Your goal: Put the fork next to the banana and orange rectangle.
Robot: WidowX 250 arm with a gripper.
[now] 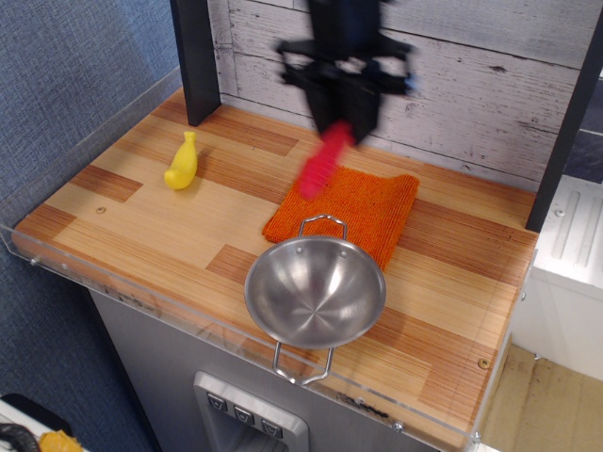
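Note:
My gripper (341, 121) is blurred with motion near the back wall, shut on the fork (322, 162). Only the fork's red ribbed handle shows, hanging down and to the left in the air over the far left corner of the orange rectangle (353, 213). The tines are hidden inside the gripper. The yellow banana (182, 161) lies on the wooden table at the far left, well left of the fork and the cloth.
A steel bowl (316, 292) with wire handles sits near the front edge, touching the cloth's near side. A dark post (195, 56) stands at the back left. A clear plastic rim (141, 299) runs along the table's front.

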